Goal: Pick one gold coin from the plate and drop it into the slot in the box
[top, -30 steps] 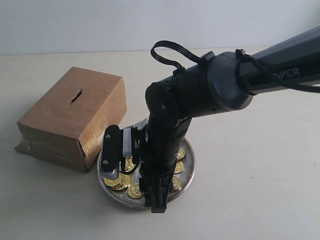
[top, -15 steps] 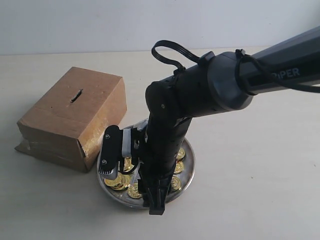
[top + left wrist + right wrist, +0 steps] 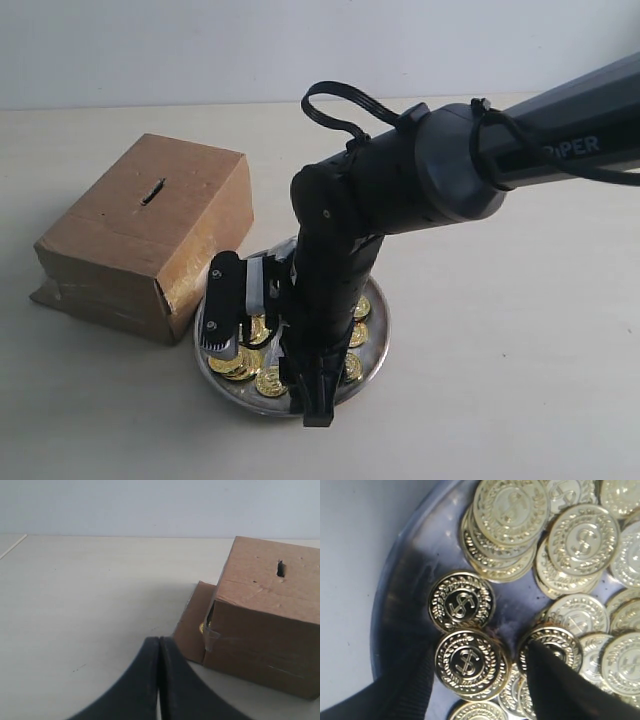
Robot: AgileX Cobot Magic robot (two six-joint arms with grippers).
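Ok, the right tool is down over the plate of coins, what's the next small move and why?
Probably close the right tool now, slowly. Its fingers are open, low in the plate, straddling several gold coins, one lying on top of another. One fingertip overlaps a neighbouring coin, so a second coin might get dragged along.

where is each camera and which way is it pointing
Exterior: off the arms, above the table, looking down at the box, plate and right arm.
Left wrist: low over the table, facing the box and its slot; the shut left gripper shows.
Right wrist: close above the plate, looking down on the coins; the open right gripper shows.
Shared: exterior and left wrist both see box and slot; exterior and right wrist both see plate and coins.
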